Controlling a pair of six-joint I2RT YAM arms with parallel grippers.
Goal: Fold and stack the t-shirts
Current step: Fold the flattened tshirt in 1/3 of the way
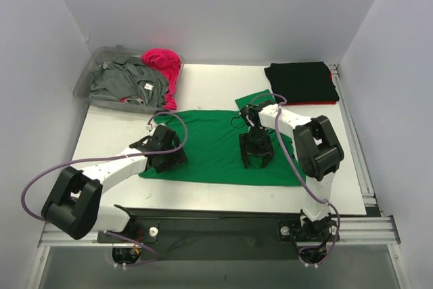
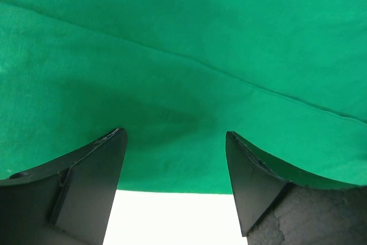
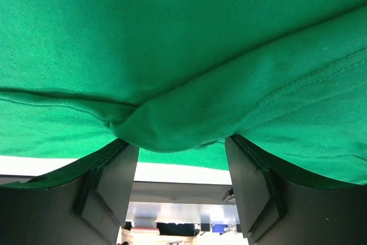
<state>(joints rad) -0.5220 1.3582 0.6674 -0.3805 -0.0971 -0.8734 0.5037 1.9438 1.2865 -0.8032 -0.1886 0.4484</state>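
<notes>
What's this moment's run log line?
green t-shirt: spread out | left gripper: open at its edge | right gripper: open, cloth bunched | black t-shirt: folded | grey t-shirt, pink t-shirt: in bin

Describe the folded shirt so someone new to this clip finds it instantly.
On the white table, look to the far right corner by the metal rail. There lies the black t-shirt, a flat rectangle. The green t-shirt is spread mid-table, the grey t-shirt and pink t-shirt are heaped in the clear bin far left; only this one is folded.
</notes>
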